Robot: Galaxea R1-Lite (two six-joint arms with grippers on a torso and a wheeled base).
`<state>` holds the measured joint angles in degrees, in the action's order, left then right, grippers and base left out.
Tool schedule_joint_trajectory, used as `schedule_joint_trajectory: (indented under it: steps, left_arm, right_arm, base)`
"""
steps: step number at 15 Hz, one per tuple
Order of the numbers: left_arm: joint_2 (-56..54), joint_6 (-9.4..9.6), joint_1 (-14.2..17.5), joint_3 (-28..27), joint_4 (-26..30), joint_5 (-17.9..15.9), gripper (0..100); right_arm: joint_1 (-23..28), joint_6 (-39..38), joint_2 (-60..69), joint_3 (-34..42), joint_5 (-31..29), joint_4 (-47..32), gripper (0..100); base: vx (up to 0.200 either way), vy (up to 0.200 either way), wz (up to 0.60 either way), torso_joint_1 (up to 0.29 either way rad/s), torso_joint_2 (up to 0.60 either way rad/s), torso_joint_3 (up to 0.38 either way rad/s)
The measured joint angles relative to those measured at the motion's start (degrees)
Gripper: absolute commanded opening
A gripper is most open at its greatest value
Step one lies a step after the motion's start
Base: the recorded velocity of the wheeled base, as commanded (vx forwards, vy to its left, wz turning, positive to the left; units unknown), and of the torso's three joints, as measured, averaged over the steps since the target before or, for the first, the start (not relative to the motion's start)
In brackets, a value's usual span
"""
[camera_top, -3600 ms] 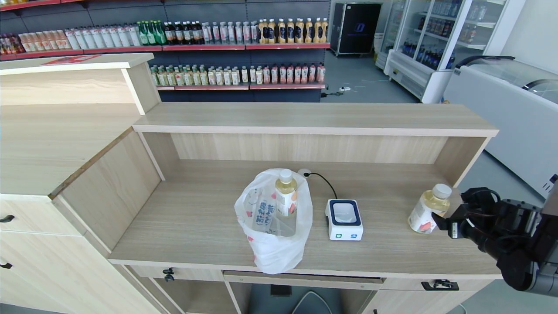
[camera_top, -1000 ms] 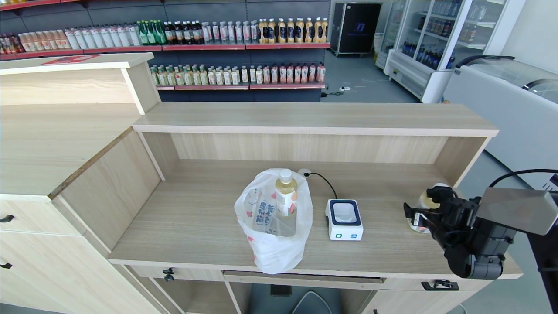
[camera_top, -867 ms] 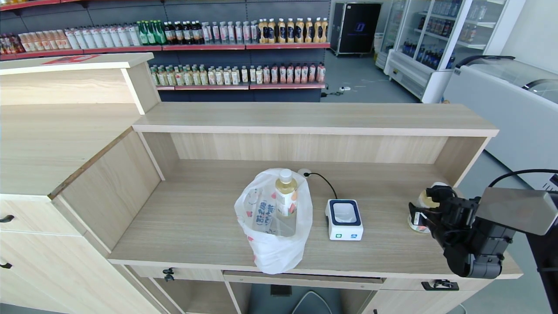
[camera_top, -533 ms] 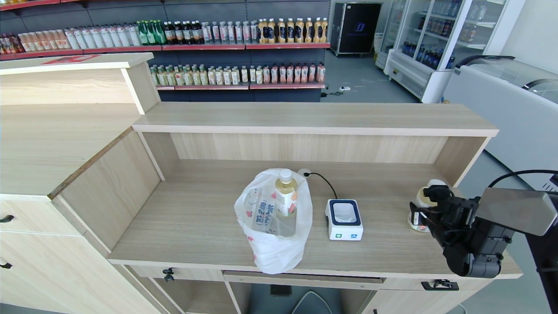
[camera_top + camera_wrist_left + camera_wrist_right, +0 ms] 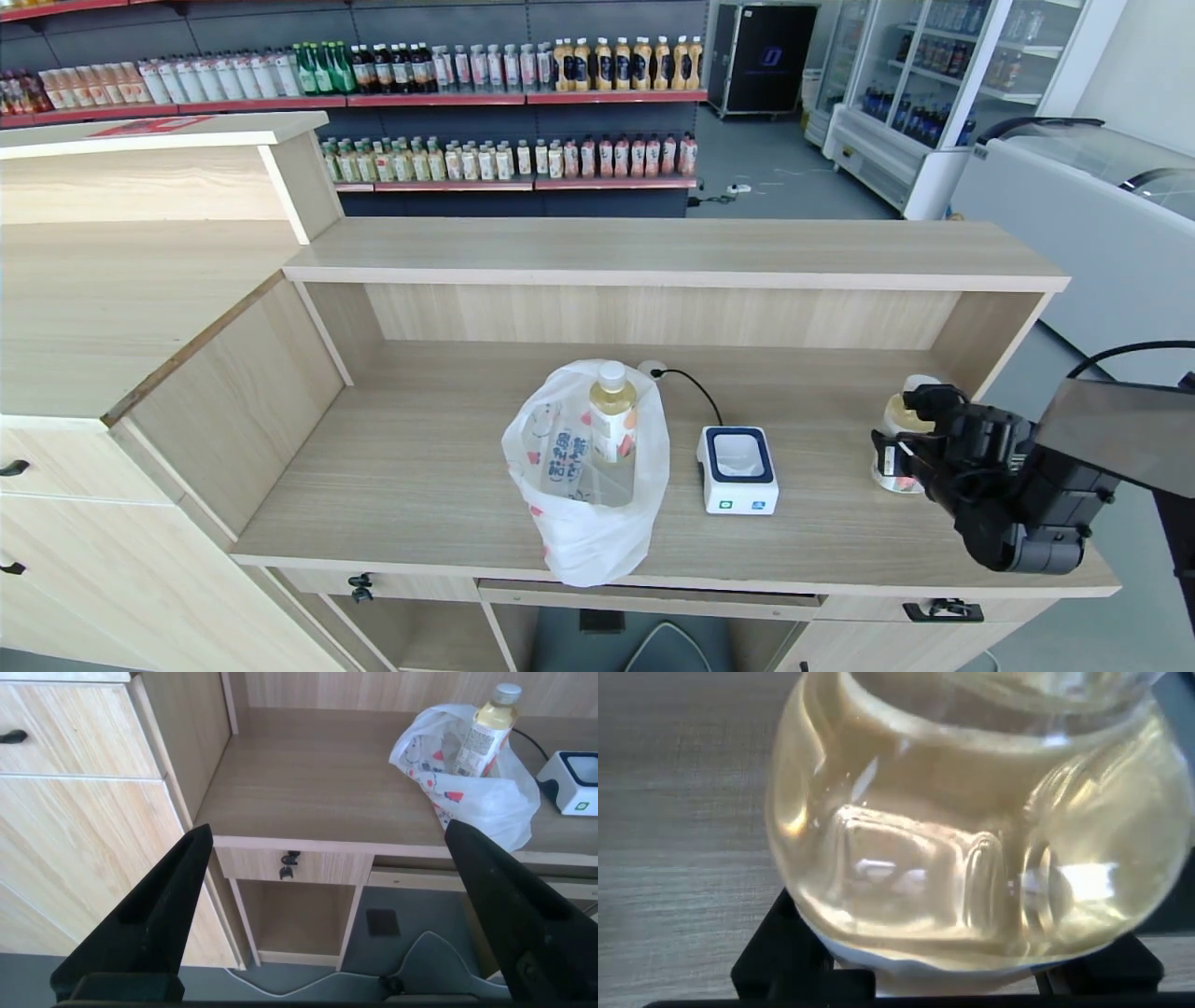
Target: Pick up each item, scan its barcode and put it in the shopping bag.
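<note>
1. Your right gripper point(image 5: 906, 435) is clamped round the tea bottle point(image 5: 896, 416) at the far right end of the counter point(image 5: 420, 467). The right wrist view has the black fingers point(image 5: 799, 961) pressed against its sides.
2. The tea bottle looks roughly upright. Honestly can't tell whether its base touches the wood or sits just off it, since the gripper hides that part.
3. The scanner point(image 5: 737, 469) sits mid-counter, well apart from the tea bottle.
4. The shopping bag point(image 5: 583, 495) is just beside the scanner on its left, with a second bottle point(image 5: 611, 415) standing inside.
5. Your left gripper point(image 5: 329, 831) has its jaws spread wide, out in front of the counter's drawers.
</note>
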<state>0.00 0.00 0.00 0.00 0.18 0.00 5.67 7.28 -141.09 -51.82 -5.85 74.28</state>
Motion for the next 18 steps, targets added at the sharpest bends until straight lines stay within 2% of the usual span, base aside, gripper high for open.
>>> schedule_joint_trajectory:
  steps: [2,4,6,9,11,15,18]
  left_arm:
    - [0.0,0.02,0.0,0.0,0.0,0.0,100]
    - [0.0,0.02,0.0,0.0,0.0,0.0,100]
    - [0.0,0.02,0.0,0.0,0.0,0.0,100]
    - [0.0,0.05,0.0,0.0,0.0,0.0,100]
    - [0.0,0.05,0.0,0.0,0.0,0.0,100]
    - [0.0,0.05,-0.02,0.0,0.0,0.0,100]
    - [0.0,0.05,0.0,0.0,0.0,0.0,100]
  right_arm:
    - [0.02,-3.69,8.63,-0.62,2.57,-14.71,0]
    - [0.09,-6.6,18.52,-2.22,8.06,-28.71,0]
    - [0.13,-8.97,29.44,-3.79,20.43,-41.63,0]
    - [0.17,-11.7,43.28,-5.14,46.57,-53.5,0]
    - [-0.88,-14.96,50.3,-6.64,54.78,-61.26,0]
    - [-13.1,-18.27,60.26,-15.59,57.64,-80.68,0]
    - [-17.79,-18.58,65.52,-16.12,57.88,-83.85,0]
  base:
    - [0.0,0.0,0.0,0.0,0.0,0.0]
    - [0.0,0.0,0.0,0.0,0.0,0.0]
    - [0.0,0.0,0.0,0.0,0.0,0.0]
    - [0.0,0.0,0.0,0.0,0.0,0.0]
    - [0.0,0.0,0.0,0.0,0.0,0.0]
    - [0.0,0.0,0.0,0.0,0.0,0.0]
    - [0.0,0.0,0.0,0.0,0.0,0.0]
